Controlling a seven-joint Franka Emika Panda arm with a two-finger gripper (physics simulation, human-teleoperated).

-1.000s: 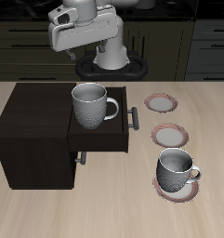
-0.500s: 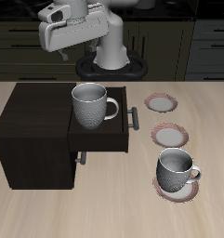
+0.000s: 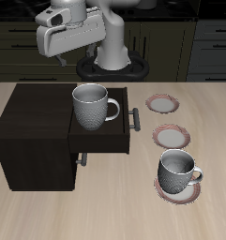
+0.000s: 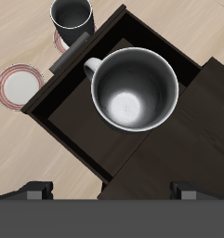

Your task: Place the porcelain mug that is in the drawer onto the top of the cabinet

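The porcelain mug [image 3: 91, 105] stands upright in the pulled-out drawer [image 3: 101, 141] of the dark cabinet [image 3: 32, 111], with its handle toward the drawer front. In the wrist view I look straight down into the mug [image 4: 132, 88], inside the drawer [image 4: 71, 113], beside the cabinet top [image 4: 199, 116]. My gripper [image 3: 71, 54] hangs high above the cabinet's back edge, well clear of the mug. It is open and empty, and its fingertips [image 4: 33, 191] stand wide apart in the wrist view.
A smaller mug with a darker inside [image 3: 177, 171] stands on a plate [image 3: 178, 190] near the table's front edge; it also shows in the wrist view [image 4: 72, 15]. Two more plates [image 3: 164, 103] [image 3: 173, 137] lie beyond the drawer's handle [image 3: 136, 116].
The arm has swung the gripper sideways, from above the drawer's back to above the cabinet's back edge. The mug and the drawer have not moved.
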